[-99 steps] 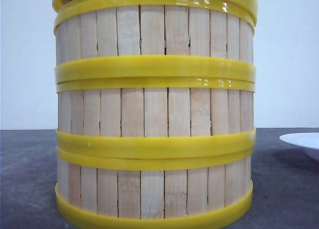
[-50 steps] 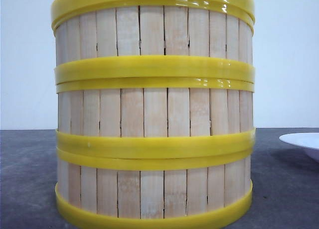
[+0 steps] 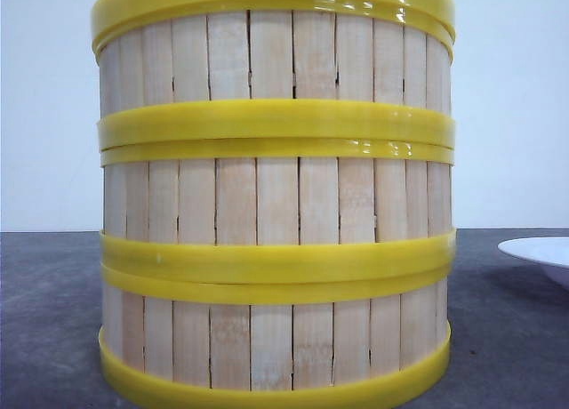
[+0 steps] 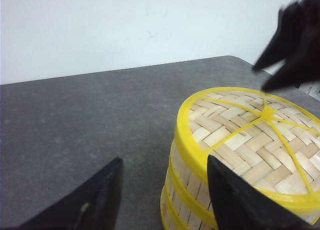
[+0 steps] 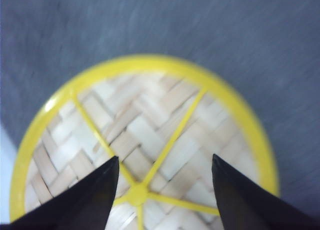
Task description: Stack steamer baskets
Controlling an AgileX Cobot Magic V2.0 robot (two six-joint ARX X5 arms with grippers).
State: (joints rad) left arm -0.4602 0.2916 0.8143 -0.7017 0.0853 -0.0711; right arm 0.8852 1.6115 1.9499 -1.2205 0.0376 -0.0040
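Three steamer baskets stand stacked on the table: the bottom one (image 3: 276, 342), the middle one (image 3: 276, 200) and the top one (image 3: 276, 58). A woven bamboo lid (image 3: 267, 0) with a yellow rim sits flat on the top basket. My left gripper (image 4: 164, 160) is open beside the stack (image 4: 192, 190); one finger hangs over the lid's edge (image 4: 240, 135) and the other over the table. My right gripper (image 5: 165, 156) is open just above the middle of the lid (image 5: 145, 125), holding nothing. Its fingers (image 4: 295, 40) show in the left wrist view above the lid.
A white plate (image 3: 542, 253) lies on the dark grey table (image 3: 53, 320) to the right of the stack. A pale wall stands behind. The table's far edge (image 4: 125, 69) shows in the left wrist view.
A second ago the lid sat tilted and slightly raised over the top basket. It has since settled flat on the rim. The stack itself has not moved.
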